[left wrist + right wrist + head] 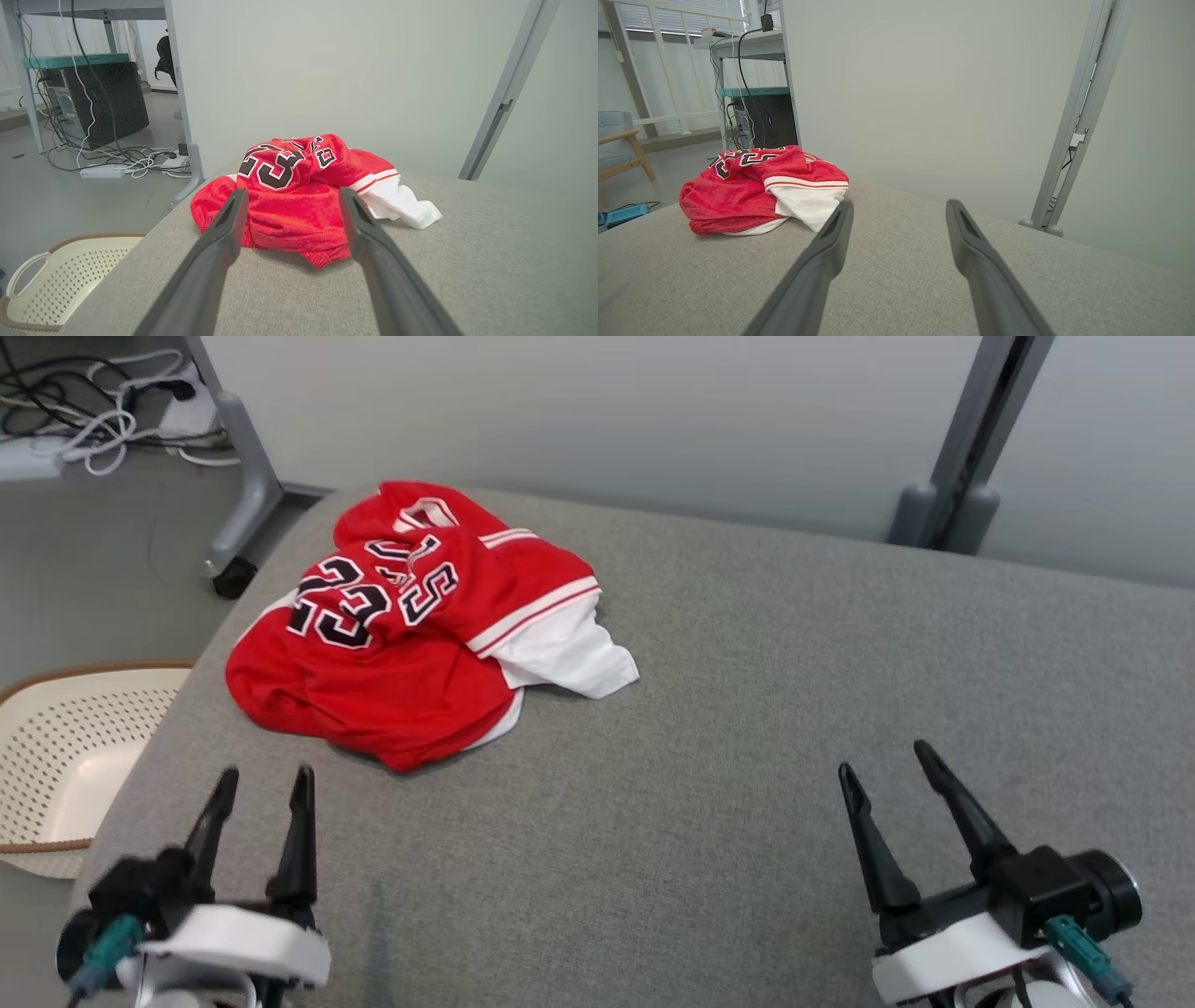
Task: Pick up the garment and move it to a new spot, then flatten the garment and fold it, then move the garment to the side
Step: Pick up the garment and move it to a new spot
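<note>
from the head view the crumpled red jersey (pixel 401 635) lies far left on the grey woven cushion (pixel 747 709), left gripper (pixel 266 775) and right gripper (pixel 882 754) both spread wide, empty, short of it. along the left wrist the slinky mesh heaps ahead; i'd pinch a thick fold, not the top layer. the right wrist catches its white panel (pixel 808 207) drooping.

Grey fabric surface (pixel 794 709), crumpled red jersey (pixel 392 663) lying on it

bright even light | soft faint shadows | sharp focus | wrist-view edges bowed
</note>
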You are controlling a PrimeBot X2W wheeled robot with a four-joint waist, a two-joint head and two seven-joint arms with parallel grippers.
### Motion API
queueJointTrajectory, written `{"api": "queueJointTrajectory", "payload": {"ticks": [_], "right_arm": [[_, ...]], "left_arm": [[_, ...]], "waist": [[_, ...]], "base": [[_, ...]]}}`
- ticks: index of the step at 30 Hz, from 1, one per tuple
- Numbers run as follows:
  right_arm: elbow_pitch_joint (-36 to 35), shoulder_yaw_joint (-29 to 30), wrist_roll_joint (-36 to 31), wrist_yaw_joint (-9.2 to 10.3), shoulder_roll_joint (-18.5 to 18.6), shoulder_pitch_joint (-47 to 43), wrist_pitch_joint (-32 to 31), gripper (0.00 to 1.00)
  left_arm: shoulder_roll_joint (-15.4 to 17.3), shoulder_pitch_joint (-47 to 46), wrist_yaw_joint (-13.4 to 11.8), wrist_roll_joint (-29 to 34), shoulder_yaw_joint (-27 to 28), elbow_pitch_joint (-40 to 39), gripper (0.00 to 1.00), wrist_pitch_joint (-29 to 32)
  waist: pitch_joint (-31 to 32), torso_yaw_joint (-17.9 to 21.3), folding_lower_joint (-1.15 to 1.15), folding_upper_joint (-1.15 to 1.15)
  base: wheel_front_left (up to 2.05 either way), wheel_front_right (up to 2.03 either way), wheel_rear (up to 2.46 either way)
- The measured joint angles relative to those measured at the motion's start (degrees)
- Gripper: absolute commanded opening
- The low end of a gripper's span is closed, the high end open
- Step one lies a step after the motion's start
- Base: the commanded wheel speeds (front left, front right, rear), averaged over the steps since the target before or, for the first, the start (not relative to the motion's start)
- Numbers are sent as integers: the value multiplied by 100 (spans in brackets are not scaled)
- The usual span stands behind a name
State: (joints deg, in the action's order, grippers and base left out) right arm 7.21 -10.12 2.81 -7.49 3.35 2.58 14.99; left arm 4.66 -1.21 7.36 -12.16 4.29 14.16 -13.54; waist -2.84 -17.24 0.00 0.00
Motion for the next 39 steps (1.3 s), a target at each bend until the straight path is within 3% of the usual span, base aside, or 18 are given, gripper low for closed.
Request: {"api": "queueJointTrajectory", "payload": {"ticks": [6,12,18,24,25,26,27,29,34,39], "right_arm": [[-257,-32,-33,0,129,554,1,100],[-318,-192,-21,0,122,831,0,100],[-349,-388,11,0,114,988,1,100],[-416,-477,31,0,143,1043,1,100],[-420,-479,37,0,148,1048,1,100],[-421,-475,37,0,159,1047,1,100],[-424,-460,37,0,167,1046,1,100],[-428,-399,37,0,174,1034,1,100],[-416,-256,43,0,138,865,1,100],[-352,-177,101,0,58,604,1,100]], "left_arm": [[474,-1553,9,-290,-185,398,100,566],[1256,-2837,13,-641,-523,1283,100,1103],[1849,-3581,14,-1177,-1004,2242,100,1391],[2146,-3998,14,-1374,-1161,3267,100,1434],[2172,-4030,14,-1396,-1218,3393,66,1440],[2176,-4049,14,-1489,-1266,3488,24,1454],[2170,-4063,14,-1577,-1323,3559,0,1452],[2178,-4070,14,-1674,-1494,3616,0,1422],[2224,-4148,14,-1761,-1604,3381,0,688],[2112,-4109,-34,-1616,-1771,2447,0,417]], "waist": [[-829,317,0,0],[-1634,760,0,0],[-2081,1333,0,0],[-2326,1718,0,0],[-2344,1759,0,0],[-2352,1788,0,0],[-2346,1799,0,0],[-2304,1785,0,0],[-2088,1676,0,0],[-1722,1509,0,0]], "base": [[0,0,0],[0,0,0],[0,0,0],[0,0,0],[0,0,0],[0,0,0],[0,0,0],[0,0,0],[0,0,0],[0,0,0]]}}
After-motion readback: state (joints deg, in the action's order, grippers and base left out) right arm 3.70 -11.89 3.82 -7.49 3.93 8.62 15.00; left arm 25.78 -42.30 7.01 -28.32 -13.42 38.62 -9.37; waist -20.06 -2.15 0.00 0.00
